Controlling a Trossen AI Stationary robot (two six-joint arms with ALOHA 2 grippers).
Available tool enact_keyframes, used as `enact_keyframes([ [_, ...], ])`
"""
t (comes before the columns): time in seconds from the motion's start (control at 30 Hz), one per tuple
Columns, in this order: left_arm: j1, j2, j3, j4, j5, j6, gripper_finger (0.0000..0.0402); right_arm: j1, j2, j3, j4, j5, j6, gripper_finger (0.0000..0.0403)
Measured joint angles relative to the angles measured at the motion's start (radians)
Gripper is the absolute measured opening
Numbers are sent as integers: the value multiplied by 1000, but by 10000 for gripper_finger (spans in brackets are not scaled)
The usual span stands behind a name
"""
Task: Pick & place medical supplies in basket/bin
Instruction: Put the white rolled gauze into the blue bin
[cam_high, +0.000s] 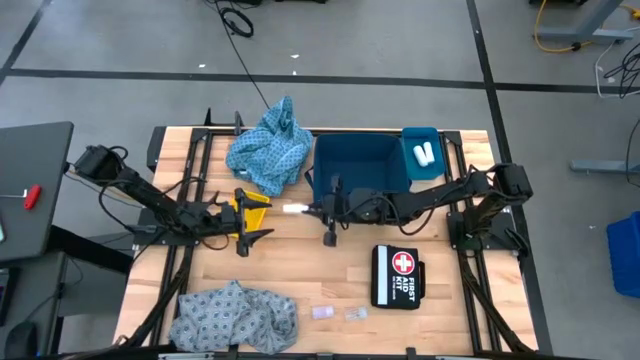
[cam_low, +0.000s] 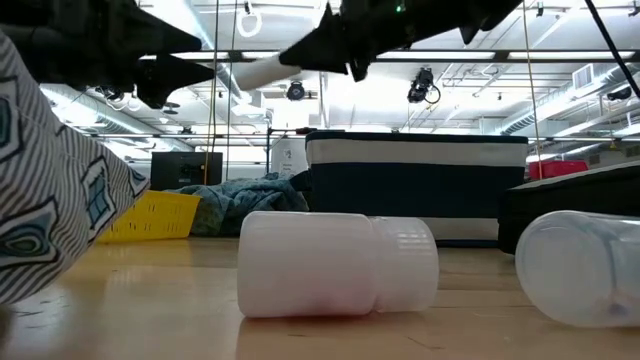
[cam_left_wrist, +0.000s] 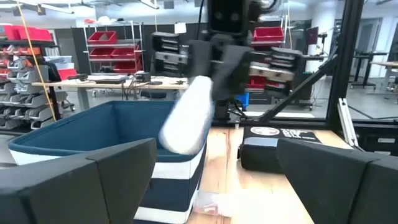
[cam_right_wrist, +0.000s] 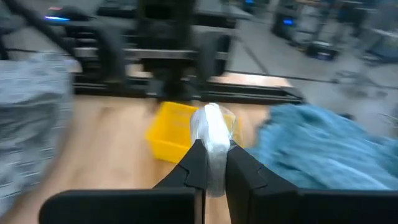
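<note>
My right gripper (cam_high: 322, 210) hangs over the table's middle, just near of the dark-blue basket (cam_high: 360, 165), shut on a white roll (cam_high: 295, 209). The roll also shows in the low view (cam_low: 262, 72) and the left wrist view (cam_left_wrist: 186, 118). My left gripper (cam_high: 248, 216) is open, level, facing the roll from the left, its fingers (cam_left_wrist: 93, 180) wide apart. One light-blue patterned cloth (cam_high: 270, 150) lies bunched at the far edge, left of the basket. The other cloth (cam_high: 235, 315) lies at the near edge. Two tiny clear bottles (cam_high: 338, 313) rest on the wood beside it. My right gripper pinches the white roll by one end (cam_right_wrist: 214, 168) between its two fingers. The fingers come level from the table's right and lie along the roll. Its free end (cam_right_wrist: 211, 118) sticks out past the fingertips toward the table's left. The roll is lifted clear of the table.
A small yellow tray (cam_high: 254, 205) sits by my left gripper. A small blue bin (cam_high: 422, 152) with white rolls stands right of the basket. A black first-aid kit (cam_high: 397, 277) lies on the near right. Bare wood lies between the kit and the near cloth.
</note>
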Motion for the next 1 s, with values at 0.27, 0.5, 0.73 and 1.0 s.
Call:
enact_keyframes([
  [0.27,0,0,0,-34,-1,-11,334,-80,0,-14,93,-136,19,28],
  [0.5,0,0,0,-42,-4,-18,334,-154,-1,-258,667,-380,81,28],
  [0.73,0,0,0,-41,-8,-18,334,-240,-117,-486,782,-324,123,27],
  [1.0,0,0,0,-41,-12,-19,334,-322,-392,-668,730,-205,112,27],
])
